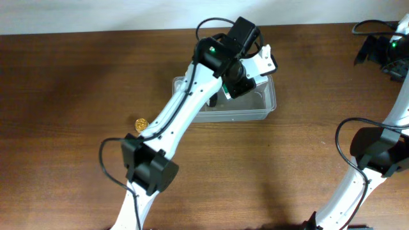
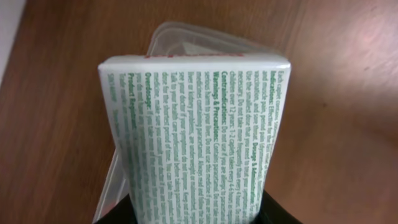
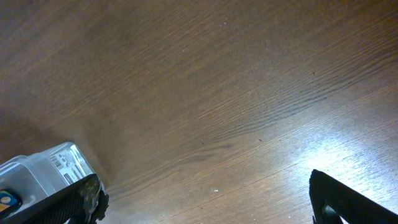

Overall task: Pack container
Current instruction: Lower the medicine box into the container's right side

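Note:
My left gripper is shut on a white box printed with green text and holds it over the back of the container, a clear tub in mid-table. In the left wrist view the box fills the frame between my fingers, with the container's rim behind it. My right gripper is at the far right back, open and empty. In the right wrist view its fingers are wide apart over bare wood, and a corner of the container shows at lower left.
A small gold round object lies on the table left of the container, beside the left arm. A small blue and yellow item shows inside the container. The table's back edge runs along the top of the overhead view.

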